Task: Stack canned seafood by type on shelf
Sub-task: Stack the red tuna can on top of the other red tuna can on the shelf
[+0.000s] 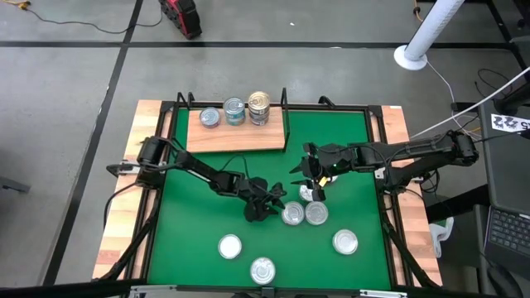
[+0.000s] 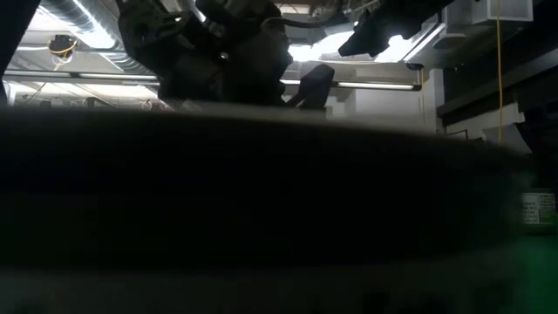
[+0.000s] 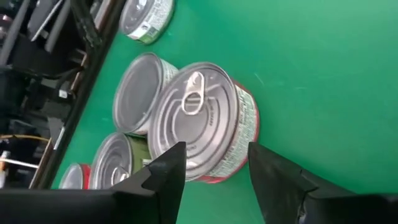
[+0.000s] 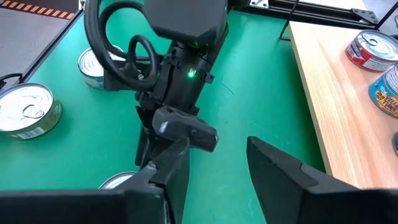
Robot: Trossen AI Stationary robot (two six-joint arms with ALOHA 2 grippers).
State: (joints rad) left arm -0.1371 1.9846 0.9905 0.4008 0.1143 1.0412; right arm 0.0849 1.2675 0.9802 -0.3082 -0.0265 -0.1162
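Note:
The shelf [image 1: 236, 136] is a light wooden board at the mat's far side. It carries three tins [image 1: 234, 111], the right one taller, as a stack. Several more tins lie on the green mat [image 1: 348, 141]. My left gripper [image 1: 267, 201] is open and low over the mat. In the left wrist view its fingers [image 3: 214, 152] stand on either side of the near edge of a red-labelled tin [image 3: 205, 121], also seen from above [image 1: 292, 215]. I cannot tell whether they touch it. My right gripper [image 1: 310, 178] is open and empty [image 4: 217, 149], just right of the left gripper.
Other tins crowd the red-labelled one: two beside it [image 3: 140, 93] and one more [image 1: 308, 193] below my right gripper. Loose tins lie near the mat's front edge [image 1: 229, 246], [image 1: 262, 270], [image 1: 344, 242]. The low view is mostly blocked by something dark and close.

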